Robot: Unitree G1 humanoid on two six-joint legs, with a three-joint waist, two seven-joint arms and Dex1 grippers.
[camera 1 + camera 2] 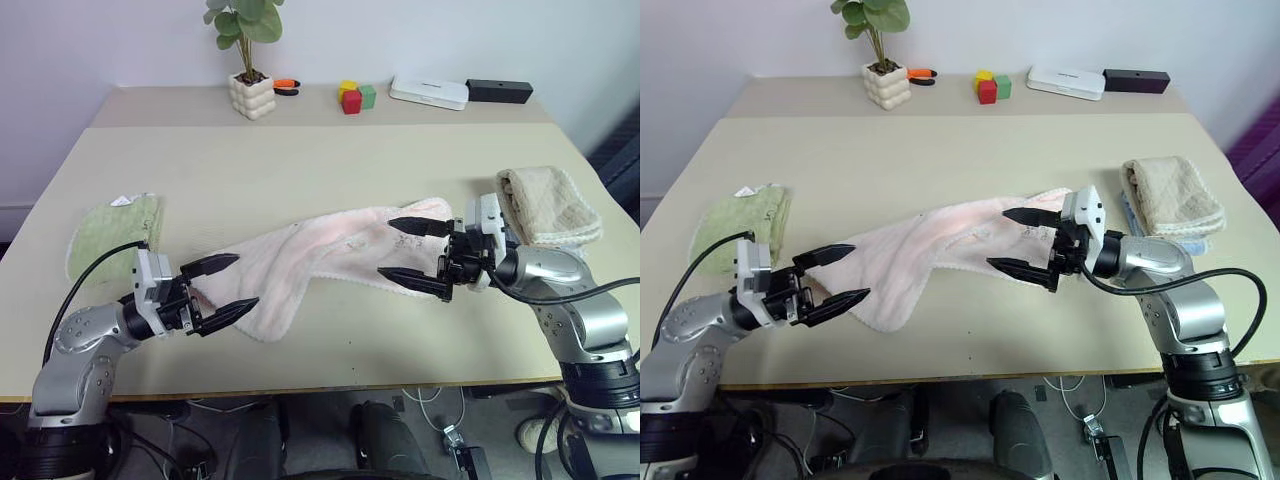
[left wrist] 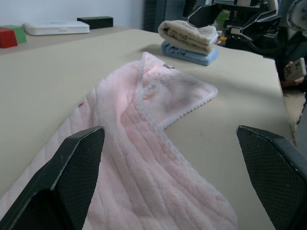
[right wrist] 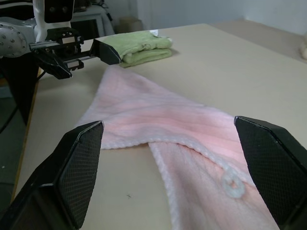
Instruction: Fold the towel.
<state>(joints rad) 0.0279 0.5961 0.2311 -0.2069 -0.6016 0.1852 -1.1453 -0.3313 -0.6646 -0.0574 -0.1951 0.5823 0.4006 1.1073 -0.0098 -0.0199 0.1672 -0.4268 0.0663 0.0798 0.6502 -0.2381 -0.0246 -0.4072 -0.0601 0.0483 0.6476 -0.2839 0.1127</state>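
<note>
On the table's near half, both arms hover level at either end of the cloth:
Left gripper (image 1: pixel 223 287): fingers spread wide, holding nothing, aimed at the towel's near end.
Right gripper (image 1: pixel 415 252): fingers just as wide and empty, poised over the far end.
Step in hand: I'd say the opening grasp. Each gripper should pinch a corner through both layers at the hemmed edge, not the fluffy middle, so the fold lifts evenly.
Towel (image 1: pixel 320 255): pale pink, fluffy terry, lying crumpled and slanted across the table (image 1: pixel 300 160) between the grippers, partly doubled over, a faint dark mark near the right end.
Neighbours: green towel (image 1: pixel 112 230) left, beige towel (image 1: pixel 550 205) right.
</note>
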